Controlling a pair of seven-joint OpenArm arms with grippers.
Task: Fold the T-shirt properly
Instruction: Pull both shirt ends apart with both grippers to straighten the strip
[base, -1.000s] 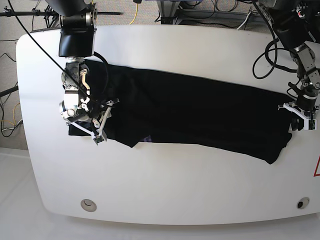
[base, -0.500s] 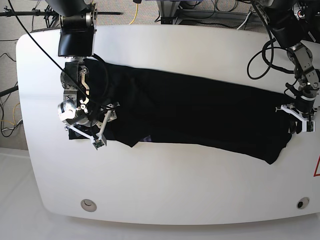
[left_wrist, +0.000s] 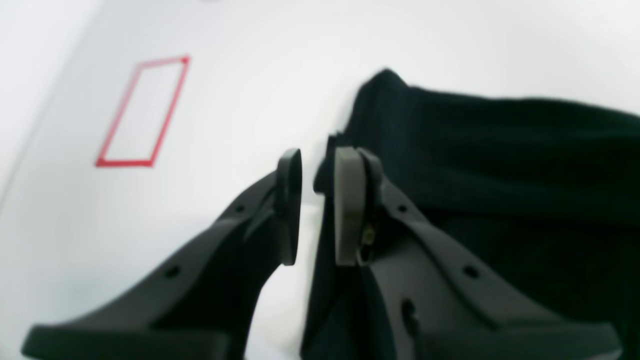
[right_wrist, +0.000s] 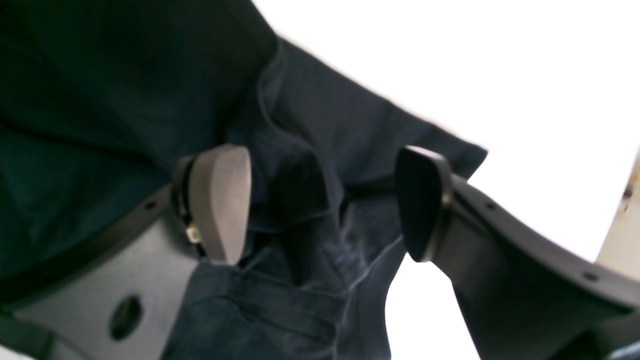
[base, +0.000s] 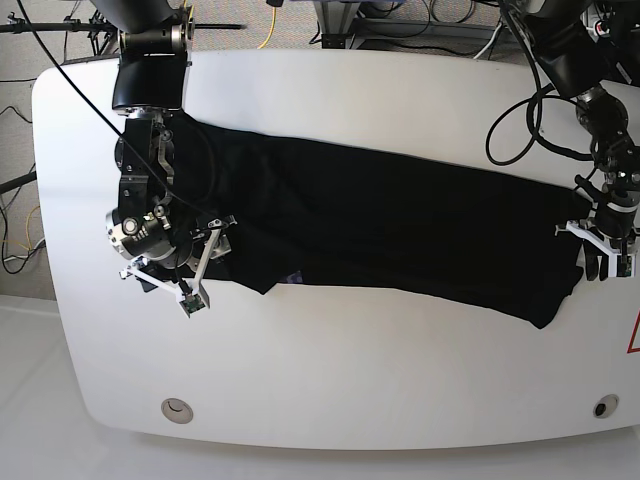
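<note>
Both wrist views are blurred, and each shows only part of the shirt, around its own fingers. In the base view the left gripper (base: 601, 262) is small and dark against the cloth, so its grip cannot be read there.

The T-shirt (base: 400, 225) lies as a long black band across the middle of the table (base: 330, 390), running from the left side to the right edge and sagging toward the front edge near its right end.

The right gripper (right_wrist: 320, 200) stands wide, its jaws well apart over bunched cloth at the shirt's left end; cloth lies between the pads, neither visibly pressing it. The left gripper (left_wrist: 314, 210) has its jaws narrow, a slim gap between them, at the shirt's right end; whether cloth is pinched there cannot be told. A red outlined rectangle (left_wrist: 142, 112) marks the table beyond it.

Bare tabletop runs broad along the front edge and along the back edge.
</note>
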